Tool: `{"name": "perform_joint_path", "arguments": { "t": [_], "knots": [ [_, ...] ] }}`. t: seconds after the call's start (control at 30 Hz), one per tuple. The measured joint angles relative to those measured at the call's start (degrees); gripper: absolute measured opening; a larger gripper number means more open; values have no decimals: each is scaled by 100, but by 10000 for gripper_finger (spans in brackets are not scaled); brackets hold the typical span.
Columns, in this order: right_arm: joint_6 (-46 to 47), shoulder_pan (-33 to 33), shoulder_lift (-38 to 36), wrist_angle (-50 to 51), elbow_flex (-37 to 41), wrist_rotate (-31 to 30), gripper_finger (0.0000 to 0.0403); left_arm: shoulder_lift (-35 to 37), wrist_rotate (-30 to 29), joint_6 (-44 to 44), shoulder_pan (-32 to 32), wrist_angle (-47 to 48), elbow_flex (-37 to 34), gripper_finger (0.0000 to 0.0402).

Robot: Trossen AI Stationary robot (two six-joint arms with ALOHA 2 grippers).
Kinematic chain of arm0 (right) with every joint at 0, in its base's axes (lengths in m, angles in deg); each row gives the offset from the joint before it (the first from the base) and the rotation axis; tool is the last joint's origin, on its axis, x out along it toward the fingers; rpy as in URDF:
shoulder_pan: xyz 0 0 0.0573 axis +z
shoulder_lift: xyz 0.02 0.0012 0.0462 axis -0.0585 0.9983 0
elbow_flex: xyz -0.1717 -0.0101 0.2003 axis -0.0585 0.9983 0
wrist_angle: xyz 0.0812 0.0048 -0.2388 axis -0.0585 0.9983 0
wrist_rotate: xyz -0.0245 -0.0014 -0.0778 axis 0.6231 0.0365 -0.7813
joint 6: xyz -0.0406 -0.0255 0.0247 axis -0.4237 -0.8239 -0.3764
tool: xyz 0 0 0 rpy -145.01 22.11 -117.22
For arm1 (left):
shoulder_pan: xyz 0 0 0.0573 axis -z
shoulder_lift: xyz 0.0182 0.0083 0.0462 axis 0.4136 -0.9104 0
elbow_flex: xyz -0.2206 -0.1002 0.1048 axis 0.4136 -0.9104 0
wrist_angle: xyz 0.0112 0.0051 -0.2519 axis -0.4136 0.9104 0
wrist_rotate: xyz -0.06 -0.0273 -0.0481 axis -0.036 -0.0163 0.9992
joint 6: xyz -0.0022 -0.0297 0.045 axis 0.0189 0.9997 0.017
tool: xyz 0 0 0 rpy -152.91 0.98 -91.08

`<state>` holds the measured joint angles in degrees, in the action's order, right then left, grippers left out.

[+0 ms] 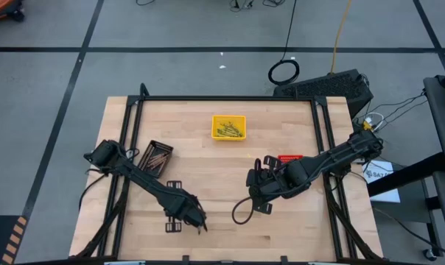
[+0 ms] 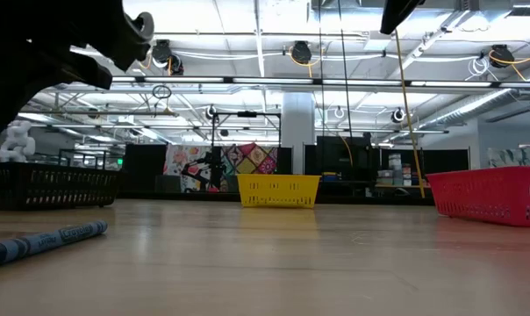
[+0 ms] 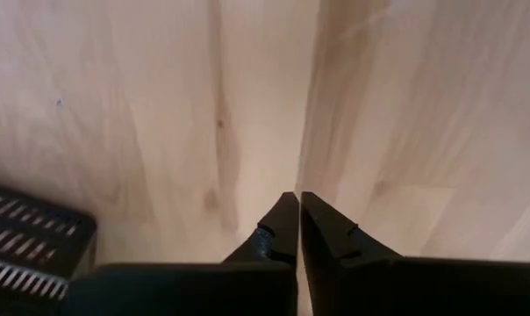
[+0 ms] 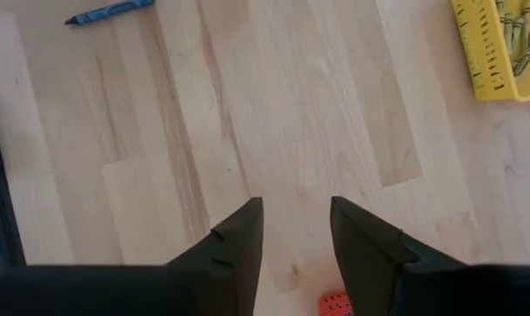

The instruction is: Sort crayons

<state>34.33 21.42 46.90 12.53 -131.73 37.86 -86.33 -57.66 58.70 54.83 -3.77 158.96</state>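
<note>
A blue crayon (image 2: pixel 46 241) lies flat on the wooden table near its front edge; it also shows in the right wrist view (image 4: pixel 110 11). Olive and yellow crayons (image 4: pixel 513 35) lie in the yellow tray (image 1: pixel 228 126) at the far middle. Brown crayons lie in the black tray (image 1: pixel 156 156) at the left. My left gripper (image 1: pixel 200 224) hangs near the front edge, pointing down, shut with nothing between its fingers (image 3: pixel 298 211). My right gripper (image 1: pixel 254 179) hovers over the table's middle, open and empty (image 4: pixel 296 215).
A red tray (image 1: pixel 290 158) stands right of centre, partly under my right arm, and its corner shows by the right fingers (image 4: pixel 335 305). The black tray's corner (image 3: pixel 28 250) lies close to my left gripper. Bare wood stretches between the trays and the front edge.
</note>
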Motion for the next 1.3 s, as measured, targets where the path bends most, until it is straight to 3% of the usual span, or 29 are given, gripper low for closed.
{"name": "perform_joint_path", "arguments": {
  "t": [0.23, 0.4, 0.57, 0.7, 0.9, 1.07, 1.3],
  "knots": [
    [0, 0, 0, 2, 0, 0, 146, 0, -56, -290, -26, 120, 0, 75],
    [-108, 0, 0, 0, 0, 14, 150, 0, -503, 186, -31, 107, 0, 112],
    [2, -15, 0, 2, 0, 15, 149, 0, -1050, 1333, 8, 98, 0, 116],
    [137, -75, 0, 35, 0, 4, 149, 0, -749, 2299, 39, -9, -2, 116],
    [105, -72, 0, 244, 0, 0, 149, 0, -552, 3535, 279, -1386, -4, 116],
    [63, -76, 0, 241, 0, -21, 150, 0, -837, 4059, 365, -2569, -4, 116],
    [335, -56, 0, 240, 0, -20, 150, 0, -1188, 4794, 472, -2282, -4, 116]
  ]
}}
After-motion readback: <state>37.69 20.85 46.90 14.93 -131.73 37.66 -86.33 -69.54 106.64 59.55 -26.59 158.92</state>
